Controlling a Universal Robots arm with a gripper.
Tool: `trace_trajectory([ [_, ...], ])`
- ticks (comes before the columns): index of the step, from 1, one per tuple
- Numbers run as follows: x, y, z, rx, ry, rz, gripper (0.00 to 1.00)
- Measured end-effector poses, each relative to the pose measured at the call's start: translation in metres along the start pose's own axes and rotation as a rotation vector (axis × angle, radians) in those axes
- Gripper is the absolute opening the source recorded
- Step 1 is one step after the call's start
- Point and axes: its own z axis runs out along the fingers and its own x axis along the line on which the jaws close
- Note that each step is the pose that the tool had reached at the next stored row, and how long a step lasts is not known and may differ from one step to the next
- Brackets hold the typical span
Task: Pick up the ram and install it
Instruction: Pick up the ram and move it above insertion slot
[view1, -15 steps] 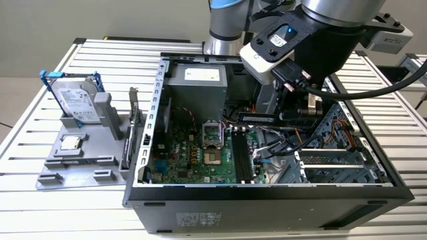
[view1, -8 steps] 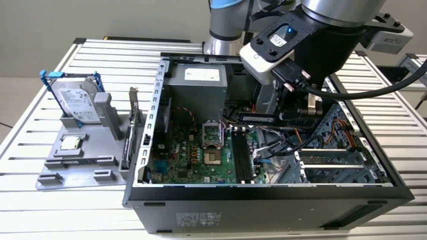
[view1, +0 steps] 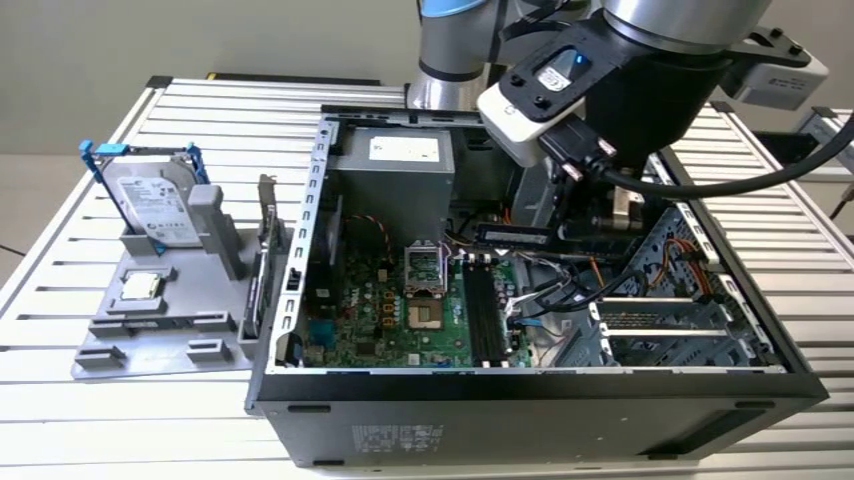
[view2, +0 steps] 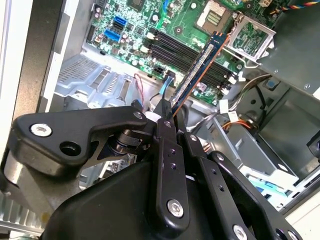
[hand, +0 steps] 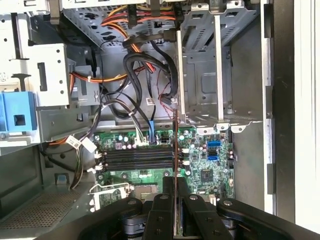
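Evidently the tool (view2: 167, 116) pinches the ram (view2: 197, 70) near one end over the motherboard (view2: 177, 22); likely light, stiff, brittle: grip its bare edges.

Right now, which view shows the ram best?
The second wrist view: the ram shows its long face, clamped in the gripper. The first wrist view shows it edge-on; the exterior view, a dark strip.

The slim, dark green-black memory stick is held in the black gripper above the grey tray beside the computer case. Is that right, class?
No. The black gripper holds the slim, dark green-black memory stick above the green motherboard inside the open black computer case, not above the grey tray beside it, as the second wrist view shows.
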Motion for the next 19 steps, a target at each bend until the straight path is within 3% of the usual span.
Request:
trace_trajectory([
  [11, 0.0, 0.0, 0.0, 0.0004, 0.0015, 0.095, 0.0],
  [19, 0.0014, -0.0001, 0.0, 0.0006, 0.002, 0.136, 0.0],
])
